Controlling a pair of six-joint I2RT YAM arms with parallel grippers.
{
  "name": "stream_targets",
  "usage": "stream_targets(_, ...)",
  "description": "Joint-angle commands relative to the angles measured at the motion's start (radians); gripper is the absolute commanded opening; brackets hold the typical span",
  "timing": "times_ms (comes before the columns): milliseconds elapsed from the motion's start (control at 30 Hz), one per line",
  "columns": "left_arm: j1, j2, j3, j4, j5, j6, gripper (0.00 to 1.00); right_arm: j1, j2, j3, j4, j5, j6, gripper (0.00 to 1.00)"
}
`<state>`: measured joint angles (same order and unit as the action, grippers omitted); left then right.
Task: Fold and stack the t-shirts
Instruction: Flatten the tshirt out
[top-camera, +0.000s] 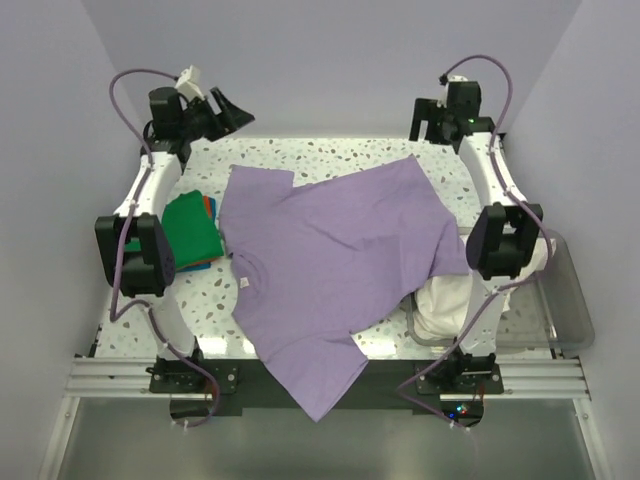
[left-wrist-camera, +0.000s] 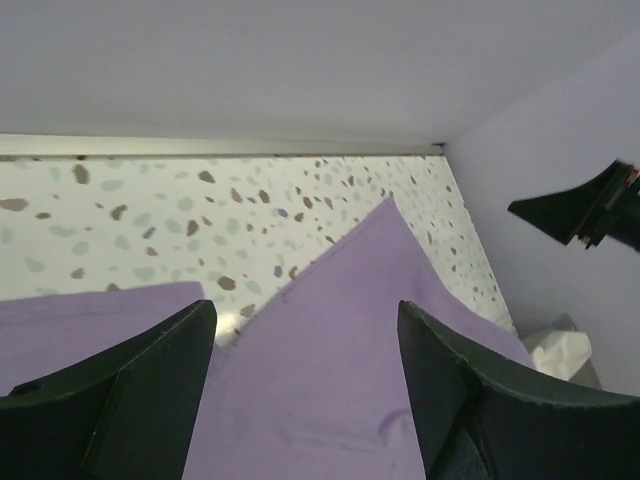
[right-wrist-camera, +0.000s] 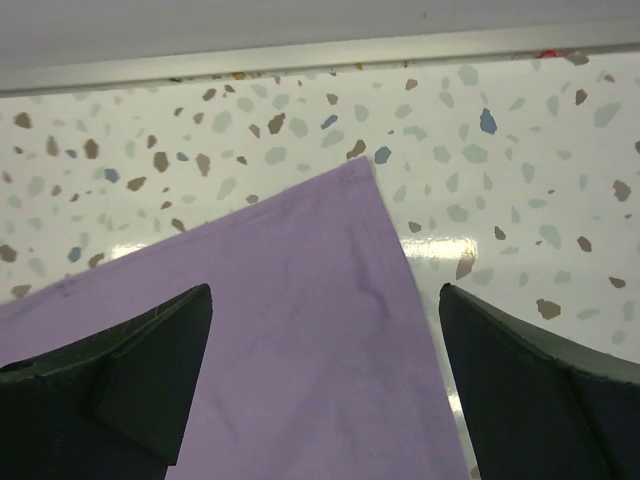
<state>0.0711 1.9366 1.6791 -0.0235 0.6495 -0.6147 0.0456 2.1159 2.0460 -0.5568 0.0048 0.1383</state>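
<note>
The top view looks steeply down from above and behind the arm bases, taking in the whole worktop (top-camera: 330, 160) and purple tee (top-camera: 330, 250). Each wrist view sits close above the tee's far edge, facing the back wall past the left hand (left-wrist-camera: 305, 320) or right hand (right-wrist-camera: 325, 300). All three share the tee's far corner.

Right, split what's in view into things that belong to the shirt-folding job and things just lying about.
Belongs to the job:
lavender t-shirt, spread across the table
green t-shirt, folded at the left
cream white t-shirt, bunched at the right, partly under the lavender one

Just lying about:
clear plastic bin, holding the cream white one
</note>
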Motion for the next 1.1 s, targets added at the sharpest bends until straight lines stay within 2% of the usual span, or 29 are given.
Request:
stream_targets(0, -0.12, -0.094, -0.053, -0.191, -0.102, 0.139, 0.78, 0.008, -0.157, -0.073, 0.046, -0.077, 0.01, 0.99)
stream_targets(133, -0.188, -0.105, -0.16, -0.309, -0.149, 0.17, 0.82, 0.017, -0.194, -0.164, 0.02, -0.121, 0.011, 0.99)
stream_targets(233, -0.192, -0.05, -0.199, -0.376, -0.085, 0.199, 0.82, 0.03, -0.195, -0.24, 0.031, -0.137, 0.012, 0.99)
stream_targets(333, -0.197, -0.013, -0.214, -0.432, -0.099, 0.254, 0.82, 0.039, -0.166, -0.271, 0.021, -0.149, 0.023, 0.99)
stream_targets(700, -0.185, 0.162, -0.197, -0.49, -0.165, 0.317, 0.84, 0.06, 0.032, -0.19, -0.044, -0.155, 0.043, 0.99)
stream_targets(1067, -0.14, 0.344, -0.061, -0.463, -0.172, 0.306, 0.84, 0.06, 0.202, -0.078, -0.101, -0.128, 0.072, 0.99)
